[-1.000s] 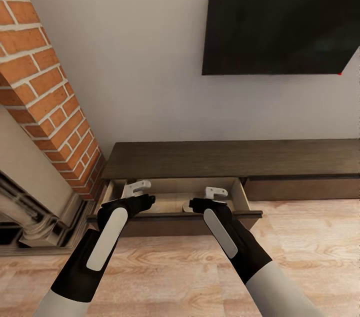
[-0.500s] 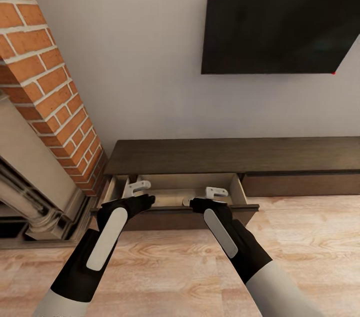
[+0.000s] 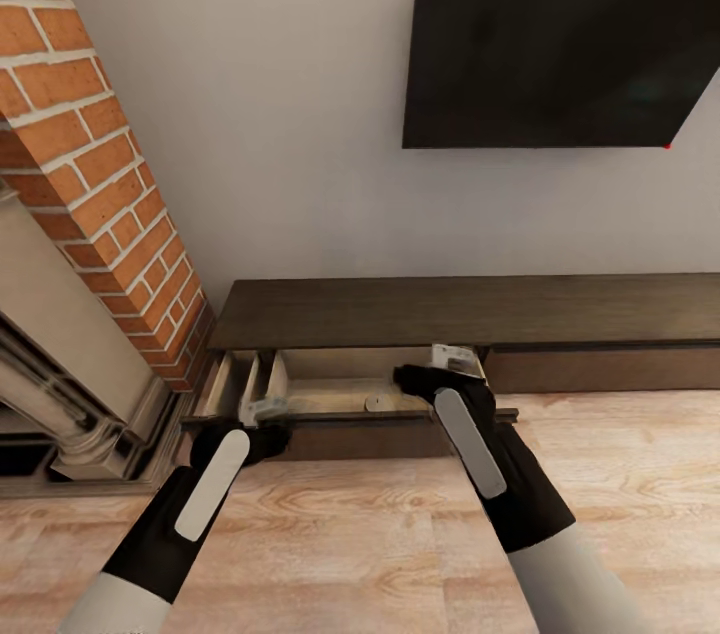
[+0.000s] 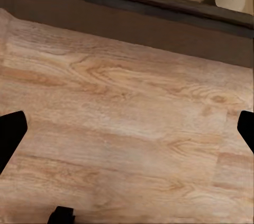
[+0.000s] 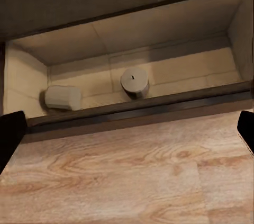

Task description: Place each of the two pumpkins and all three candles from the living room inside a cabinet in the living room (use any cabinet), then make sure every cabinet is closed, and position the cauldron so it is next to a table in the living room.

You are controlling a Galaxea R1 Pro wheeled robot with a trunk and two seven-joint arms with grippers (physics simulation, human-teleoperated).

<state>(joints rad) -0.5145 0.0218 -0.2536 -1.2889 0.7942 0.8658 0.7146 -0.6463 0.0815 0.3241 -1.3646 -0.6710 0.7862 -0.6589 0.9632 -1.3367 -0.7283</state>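
Candles (image 5: 134, 82) sit in cabinet's (image 3: 450, 312) open drawer (image 3: 330, 394), two visible, one upright, one on its side. Stubby, stiff, light; likely to roll, so I'd pinch across the round sides. My left pincer (image 3: 262, 408) sits at drawer's front edge, right pincer (image 3: 452, 360) above drawer's far corner; jaws' spread, can't tell. Vs 0.5 s ago: left dropped back, right reached deeper.
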